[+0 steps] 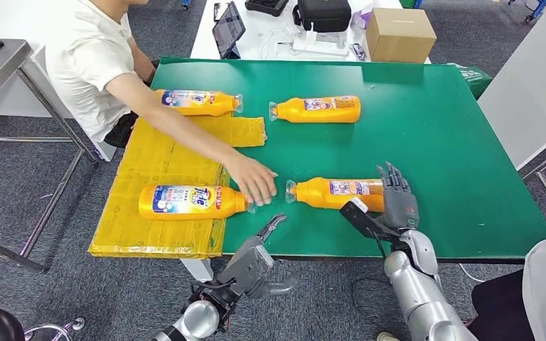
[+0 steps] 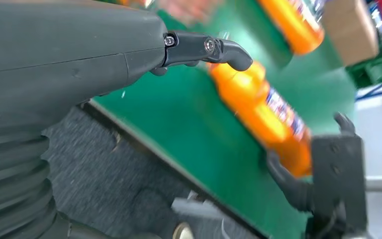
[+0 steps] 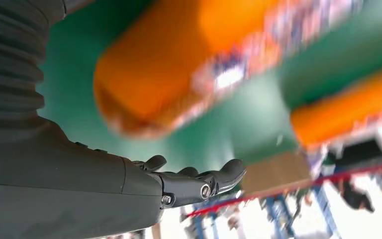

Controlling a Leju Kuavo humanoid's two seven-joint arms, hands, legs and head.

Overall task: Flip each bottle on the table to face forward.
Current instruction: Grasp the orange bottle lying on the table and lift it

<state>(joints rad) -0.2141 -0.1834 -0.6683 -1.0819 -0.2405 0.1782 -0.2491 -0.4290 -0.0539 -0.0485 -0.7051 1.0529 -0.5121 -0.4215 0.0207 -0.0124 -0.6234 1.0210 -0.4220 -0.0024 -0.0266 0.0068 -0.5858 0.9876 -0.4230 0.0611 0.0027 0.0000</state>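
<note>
Several orange bottles lie on their sides on the green table [image 1: 441, 142]. The nearest right bottle [image 1: 335, 192] has its cap pointing left; my right hand [image 1: 397, 199] stands at its base end with fingers stretched out, holding nothing. In the right wrist view that bottle [image 3: 189, 69] looms blurred just beyond the hand [image 3: 129, 189]. My left hand [image 1: 252, 263] is raised above the table's front edge with fingers apart and empty. A front-left bottle [image 1: 192, 201] lies label up on the yellow mat [image 1: 156, 160]. Two more bottles lie at the back left [image 1: 199, 101] and back middle [image 1: 318, 109].
A person in a white shirt [image 1: 89, 57] reaches from the left; their hand [image 1: 252, 179] rests between the two front bottles' caps. A cardboard box [image 1: 400, 34], a tablet [image 1: 228, 28] and a black bag [image 1: 324, 14] stand on the white table behind.
</note>
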